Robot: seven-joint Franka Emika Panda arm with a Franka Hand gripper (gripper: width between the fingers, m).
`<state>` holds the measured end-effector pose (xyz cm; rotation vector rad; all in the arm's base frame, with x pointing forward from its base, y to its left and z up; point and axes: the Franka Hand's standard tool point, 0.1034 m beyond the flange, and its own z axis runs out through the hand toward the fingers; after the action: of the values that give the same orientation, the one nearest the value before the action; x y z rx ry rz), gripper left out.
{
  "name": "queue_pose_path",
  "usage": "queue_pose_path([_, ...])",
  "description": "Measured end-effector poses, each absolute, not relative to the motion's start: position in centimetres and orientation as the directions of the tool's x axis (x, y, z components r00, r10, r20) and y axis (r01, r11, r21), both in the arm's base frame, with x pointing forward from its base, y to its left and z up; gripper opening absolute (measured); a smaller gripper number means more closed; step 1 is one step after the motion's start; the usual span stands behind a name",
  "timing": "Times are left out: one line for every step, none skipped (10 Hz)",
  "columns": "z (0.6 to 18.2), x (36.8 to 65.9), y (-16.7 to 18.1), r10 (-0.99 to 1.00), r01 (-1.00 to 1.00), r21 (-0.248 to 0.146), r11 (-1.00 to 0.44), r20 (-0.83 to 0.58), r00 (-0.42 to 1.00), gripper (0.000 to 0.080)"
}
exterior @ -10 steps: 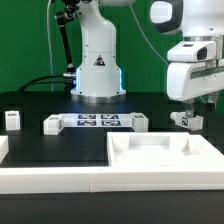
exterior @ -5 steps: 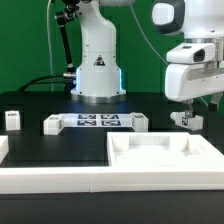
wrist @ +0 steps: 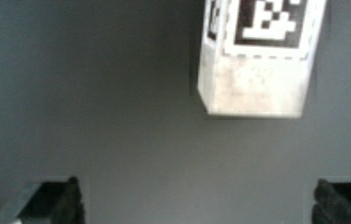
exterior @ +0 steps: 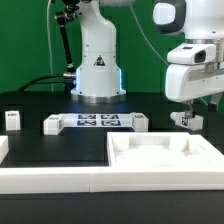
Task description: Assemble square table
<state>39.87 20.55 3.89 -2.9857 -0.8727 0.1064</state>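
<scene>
The gripper (exterior: 190, 113) hangs downward, jaws spread wide.

Setting: robotics lab test bench. A white robot arm (exterior: 98, 60) is standing at the far edge of a black table (exterior: 60, 150), with cables (exterior: 40, 82) trailing beside its base. A green backdrop (exterior: 25, 40) is closing off the rear. The marker board (exterior: 100, 121) is lying just before the arm's base. A small white leg (exterior: 12, 120) near the table's edge on the exterior view's left is carrying a printed tag too.

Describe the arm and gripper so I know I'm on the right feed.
Glossy white rounded arm, with a black triangular mark and a blue glow low on it. Black cables run behind. The gripper is white-bodied with dark fingertips.
</scene>
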Motion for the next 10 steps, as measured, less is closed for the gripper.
queue_pose_path([4.0, 39.8, 20.5, 0.539, 0.537, -0.047, -0.842, -0.122, 0.834, 0.0649])
queue_pose_path([3.9, 39.8, 20.4, 0.539, 0.539, -0.048, -0.841, -0.168, 0.826, 0.0649])
queue_pose_path([3.8, 39.6, 20.1, 0.534, 0.538, -0.052, -0.842, -0.231, 0.813, 0.0649])
queue_pose_path([3.9, 39.4, 20.0, 0.525, 0.536, -0.054, -0.842, -0.305, 0.794, 0.0649])
queue_pose_path([3.9, 39.4, 20.1, 0.518, 0.537, -0.059, -0.842, -0.371, 0.771, 0.0649])
queue_pose_path([3.7, 39.5, 20.1, 0.513, 0.536, -0.063, -0.842, -0.401, 0.759, 0.0649])
queue_pose_path([3.4, 38.7, 19.9, 0.487, 0.525, -0.06, -0.849, -0.476, 0.732, 0.0649])
queue_pose_path([3.3, 38.4, 20.1, 0.465, 0.521, -0.06, -0.851, -0.549, 0.695, 0.0649])
queue_pose_path([3.1, 38.4, 20.5, 0.452, 0.523, -0.064, -0.85, -0.6, 0.66, 0.0649])
queue_pose_path([3.0, 38.3, 20.5, 0.441, 0.523, -0.069, -0.85, -0.637, 0.633, 0.0649])
